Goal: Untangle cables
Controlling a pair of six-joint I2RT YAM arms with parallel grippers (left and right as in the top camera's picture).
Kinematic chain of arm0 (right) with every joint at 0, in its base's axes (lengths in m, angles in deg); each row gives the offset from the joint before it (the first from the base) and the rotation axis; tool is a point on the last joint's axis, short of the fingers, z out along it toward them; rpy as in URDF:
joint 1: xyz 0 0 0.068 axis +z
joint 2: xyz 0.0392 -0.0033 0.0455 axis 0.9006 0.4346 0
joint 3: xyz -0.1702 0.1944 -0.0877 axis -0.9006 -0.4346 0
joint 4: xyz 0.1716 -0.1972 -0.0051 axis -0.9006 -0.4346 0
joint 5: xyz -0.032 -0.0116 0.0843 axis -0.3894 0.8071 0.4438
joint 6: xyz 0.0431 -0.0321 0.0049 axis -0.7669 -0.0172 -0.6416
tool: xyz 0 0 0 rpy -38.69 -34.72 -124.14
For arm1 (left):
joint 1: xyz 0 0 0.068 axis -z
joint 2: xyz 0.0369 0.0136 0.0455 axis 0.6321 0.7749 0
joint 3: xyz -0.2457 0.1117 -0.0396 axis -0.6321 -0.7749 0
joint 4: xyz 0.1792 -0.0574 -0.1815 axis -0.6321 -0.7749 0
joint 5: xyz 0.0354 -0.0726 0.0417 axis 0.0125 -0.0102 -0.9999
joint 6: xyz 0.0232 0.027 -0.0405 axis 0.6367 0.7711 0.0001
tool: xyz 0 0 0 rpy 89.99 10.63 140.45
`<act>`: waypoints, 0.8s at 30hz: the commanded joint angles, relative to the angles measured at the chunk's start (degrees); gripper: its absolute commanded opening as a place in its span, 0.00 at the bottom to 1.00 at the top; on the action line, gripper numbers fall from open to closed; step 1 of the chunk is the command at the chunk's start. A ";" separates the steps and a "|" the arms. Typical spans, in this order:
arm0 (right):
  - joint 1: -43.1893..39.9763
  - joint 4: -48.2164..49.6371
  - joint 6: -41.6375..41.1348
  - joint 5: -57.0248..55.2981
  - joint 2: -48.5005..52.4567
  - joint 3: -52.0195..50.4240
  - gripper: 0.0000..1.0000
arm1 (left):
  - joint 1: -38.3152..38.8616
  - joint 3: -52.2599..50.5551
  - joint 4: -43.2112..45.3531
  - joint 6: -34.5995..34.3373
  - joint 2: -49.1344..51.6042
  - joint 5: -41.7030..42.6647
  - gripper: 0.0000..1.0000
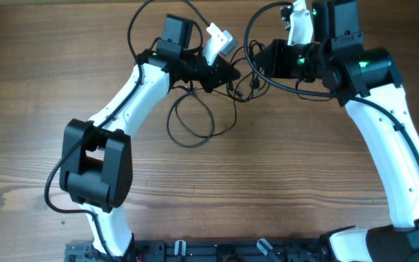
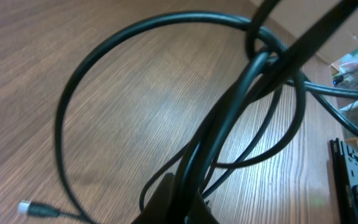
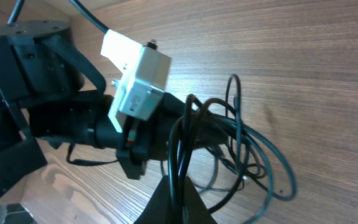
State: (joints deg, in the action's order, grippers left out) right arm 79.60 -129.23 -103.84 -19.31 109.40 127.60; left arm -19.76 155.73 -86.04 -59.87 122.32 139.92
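A: The table (image 1: pixel 282 175) is showing brown wood grain, matt, smooth.
B: And the cables (image 2: pixel 221 124)?
A: Looking like black rubbery plastic, smooth, slightly glossy. The arm shells (image 1: pixel 133 94) are reading as white glossy plastic, joints matt black.

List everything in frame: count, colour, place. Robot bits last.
cables: several strands, exact count unclear, black, tangled at top centre of the overhead view, between the two tools
plug tip: one visible, silver, on the wood at a cable's end
table: one, brown wood grain, under everything
base rail: one, black, along the table's near edge
wrist cameras: two, white, one on each arm's wrist
left arm: one, white and black, left of the tangle
right arm: one, white and black, green light lit, right of the tangle
left tool: one, black, shut on the cables
right tool: one, black, shut on the cables
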 commanded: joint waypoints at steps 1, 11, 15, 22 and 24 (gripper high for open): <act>0.22 -0.04 -0.50 -2.47 -0.96 1.77 0.05 | -3.74 0.76 -2.89 0.11 0.44 -0.76 0.04; 0.20 -5.35 -3.91 -22.91 -0.96 1.77 0.05 | -16.96 0.79 -9.75 0.22 -0.17 -1.22 0.04; -0.02 -5.84 -4.96 -29.44 -0.96 1.77 0.05 | -20.72 0.79 -11.85 0.42 -1.31 -1.20 0.04; -1.18 -6.08 -3.21 -34.03 -0.96 1.77 0.86 | -23.10 0.79 -14.45 1.92 -5.81 -1.31 0.04; -1.18 -5.97 -3.19 -34.01 -0.96 1.75 0.90 | -23.10 0.79 -15.13 1.90 -6.73 -1.27 0.04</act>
State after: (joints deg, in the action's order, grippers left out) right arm 78.37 -135.17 -107.66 -50.10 109.38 127.60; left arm -42.56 155.73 -100.40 -59.48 118.89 139.72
